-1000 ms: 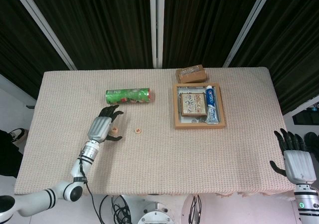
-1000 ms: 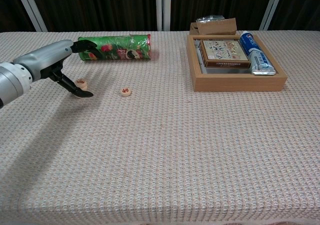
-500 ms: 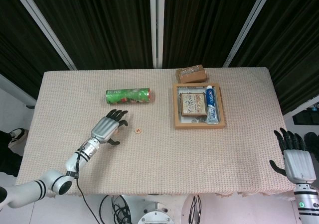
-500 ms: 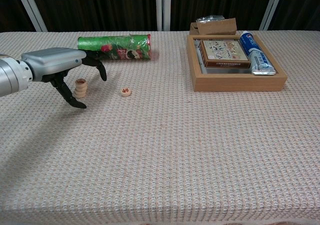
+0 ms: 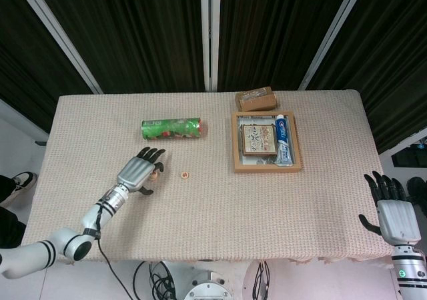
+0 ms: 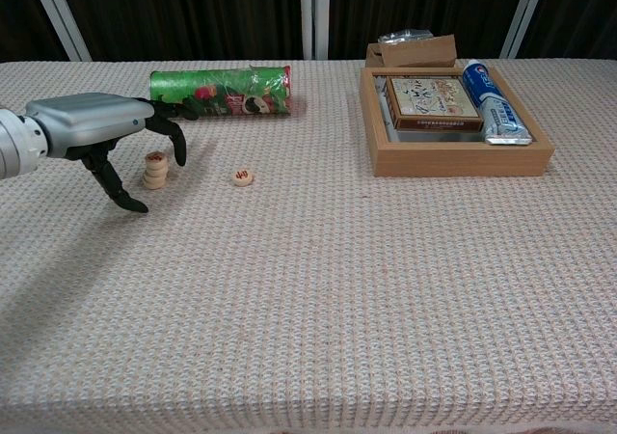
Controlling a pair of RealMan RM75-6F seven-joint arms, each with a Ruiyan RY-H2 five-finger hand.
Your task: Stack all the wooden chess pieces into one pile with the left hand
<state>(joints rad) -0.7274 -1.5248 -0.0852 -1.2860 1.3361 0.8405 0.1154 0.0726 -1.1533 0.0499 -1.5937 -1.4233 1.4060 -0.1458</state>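
A short stack of round wooden chess pieces (image 6: 154, 170) stands on the woven tablecloth, left of centre; in the head view only its edge (image 5: 155, 175) shows beside my fingers. One single piece (image 6: 243, 176) (image 5: 186, 175) lies flat a little to the right of the stack. My left hand (image 6: 101, 135) (image 5: 137, 171) hovers just left of and over the stack, fingers spread and curved around it, holding nothing. My right hand (image 5: 391, 210) hangs off the table's right front corner with fingers apart, empty.
A green snack tube (image 6: 221, 91) (image 5: 171, 128) lies on its side behind the stack. A wooden tray (image 6: 382, 160) (image 5: 236, 143) at the right holds a box and a toothpaste tube. A small cardboard box (image 5: 255, 99) sits behind the tray.
My left hand swung over the stack, then drew back a little to the left. The stack stands free beside its fingers. The single piece and right hand stayed put.
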